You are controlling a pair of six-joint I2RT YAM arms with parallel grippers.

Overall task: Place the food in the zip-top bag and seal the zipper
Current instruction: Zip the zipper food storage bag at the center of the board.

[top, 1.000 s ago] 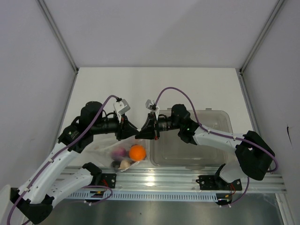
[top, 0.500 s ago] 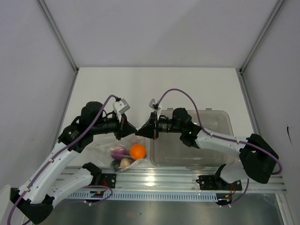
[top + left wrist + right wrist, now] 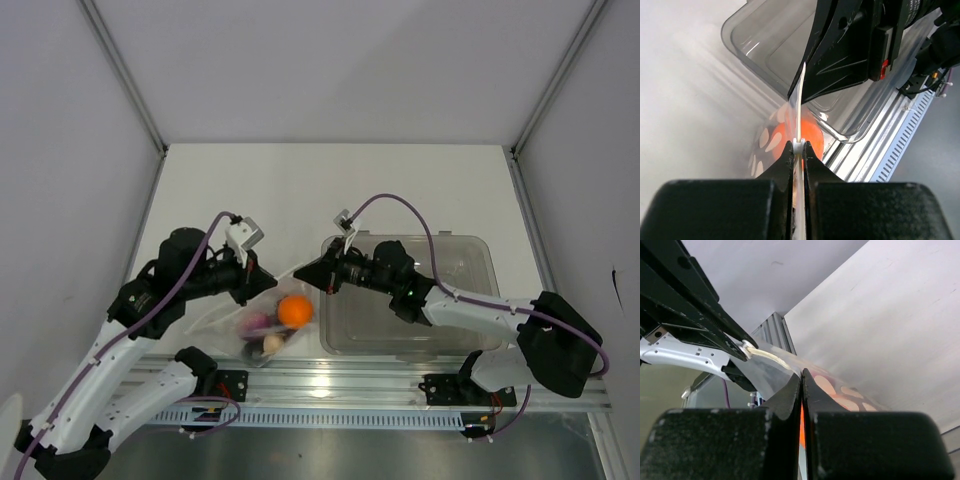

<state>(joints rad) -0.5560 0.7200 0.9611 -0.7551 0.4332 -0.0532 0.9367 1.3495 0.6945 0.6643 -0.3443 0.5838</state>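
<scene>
The zip-top bag (image 3: 232, 318) hangs between my two grippers near the table's front edge. Inside it show an orange ball (image 3: 294, 311), a purple fruit (image 3: 257, 322), a beige lump (image 3: 272, 343) and a blackish lump (image 3: 247, 350). My left gripper (image 3: 268, 285) is shut on the zipper (image 3: 801, 107), the pale strip running edge-on between its fingertips (image 3: 788, 150). My right gripper (image 3: 298, 272) is shut on the same mouth edge a little further right. In the right wrist view its jaws (image 3: 801, 376) pinch the clear film, and the zipper (image 3: 765, 355) runs off to the left gripper (image 3: 740, 347).
A rigid clear tub (image 3: 440, 330) stands just right of the bag, under the right arm. An aluminium rail (image 3: 380, 385) runs along the front edge. White walls close in the left, right and back.
The left gripper has closed onto the zipper and drawn back to the left. The right arm has shifted and turned, and the bag with its food has swung slightly.
</scene>
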